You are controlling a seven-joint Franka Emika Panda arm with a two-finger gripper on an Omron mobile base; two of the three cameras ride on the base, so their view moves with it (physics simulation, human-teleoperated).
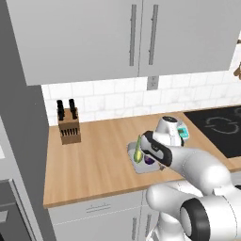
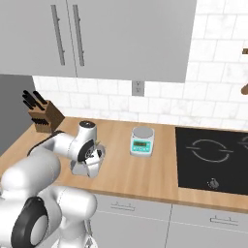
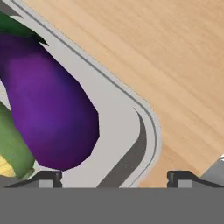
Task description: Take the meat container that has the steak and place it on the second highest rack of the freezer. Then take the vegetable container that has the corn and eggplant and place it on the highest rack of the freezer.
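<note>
The vegetable container (image 1: 133, 155) sits on the wooden counter near its front edge, a grey metal tray holding the corn (image 1: 138, 149) and the eggplant (image 1: 149, 161). In the hand view the purple eggplant (image 3: 48, 113) fills the left, with the corn (image 3: 11, 148) at the edge. My gripper (image 3: 113, 178) is open, low over one rounded corner of the vegetable container (image 3: 131, 109), one fingertip inside the rim and one outside. From the right, the gripper (image 2: 93, 165) points down onto the tray (image 2: 77, 169). The freezer (image 1: 21, 141) stands left of the counter. The meat container and the steak are out of view.
A knife block (image 1: 69, 127) stands at the back left of the counter. A kitchen scale (image 2: 142, 140) sits just right of the tray, and a black cooktop (image 2: 213, 155) lies further right. Light grey cupboards (image 1: 117, 37) hang overhead.
</note>
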